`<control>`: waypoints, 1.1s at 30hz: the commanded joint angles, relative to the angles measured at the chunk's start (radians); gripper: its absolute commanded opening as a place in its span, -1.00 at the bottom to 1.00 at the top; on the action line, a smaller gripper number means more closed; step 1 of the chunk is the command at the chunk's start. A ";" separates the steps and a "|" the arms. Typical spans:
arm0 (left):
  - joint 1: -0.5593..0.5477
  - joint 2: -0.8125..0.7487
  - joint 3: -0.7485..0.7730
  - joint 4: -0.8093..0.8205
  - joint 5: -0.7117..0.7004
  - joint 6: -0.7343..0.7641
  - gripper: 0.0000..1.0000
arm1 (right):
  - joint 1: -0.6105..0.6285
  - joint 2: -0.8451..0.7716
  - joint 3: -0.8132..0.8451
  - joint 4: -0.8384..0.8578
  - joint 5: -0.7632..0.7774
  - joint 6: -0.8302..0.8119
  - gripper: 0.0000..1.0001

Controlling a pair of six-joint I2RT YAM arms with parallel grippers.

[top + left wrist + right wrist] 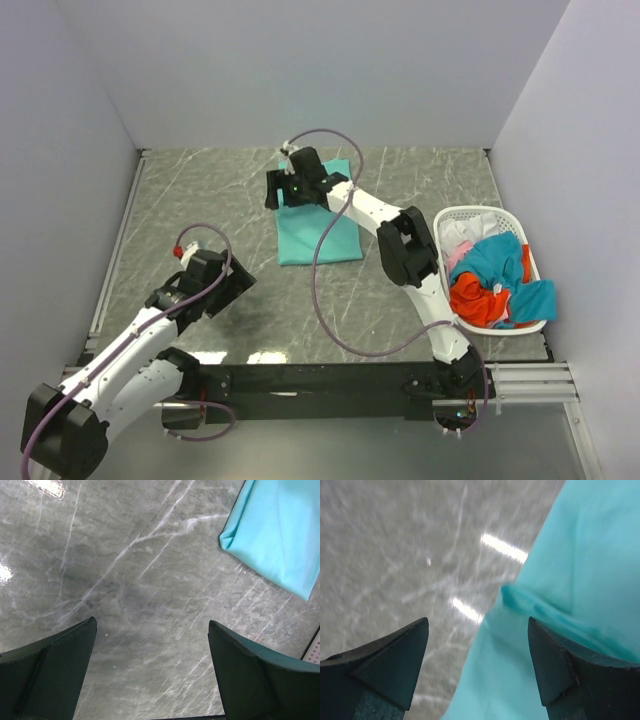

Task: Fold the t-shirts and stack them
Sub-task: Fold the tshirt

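Observation:
A teal-green t-shirt (318, 235) lies folded into a rectangle on the grey marble table at centre back. My right gripper (283, 190) hovers over its far left edge, open and empty; in the right wrist view (478, 625) the shirt's edge (560, 580) with a small fold runs between the fingers. My left gripper (238, 285) is open and empty over bare table to the shirt's near left; the left wrist view (152, 625) shows the shirt's corner (280, 535) at top right. Orange-red, blue-teal and pale pink shirts (495, 280) lie heaped in the basket.
A white lattice laundry basket (468, 214) stands at the right side of the table. White walls close in the back and both sides. A metal rail (520, 378) runs along the near edge. Purple cables loop off both arms.

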 commanded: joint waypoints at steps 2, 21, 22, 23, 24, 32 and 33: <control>0.004 -0.012 -0.004 0.039 0.011 0.013 0.99 | -0.058 0.039 0.166 0.010 0.037 0.018 0.73; 0.004 0.456 0.195 0.364 0.137 0.126 0.86 | -0.228 -0.831 -0.900 0.118 0.090 0.168 0.74; 0.004 0.517 0.212 0.368 0.147 0.126 0.81 | -0.244 -0.849 -0.932 0.116 0.090 0.168 0.74; 0.004 0.548 0.247 0.369 0.154 0.132 0.73 | -0.248 -0.878 -0.961 0.114 0.091 0.170 0.74; 0.004 0.576 0.260 0.374 0.169 0.141 0.66 | -0.256 -0.886 -1.001 0.105 0.091 0.181 0.74; 0.004 0.795 0.368 0.383 0.189 0.160 0.08 | -0.297 -0.889 -1.083 0.124 0.045 0.210 0.70; 0.004 0.809 0.376 0.378 0.186 0.158 0.02 | -0.297 -0.883 -1.089 0.131 0.036 0.211 0.69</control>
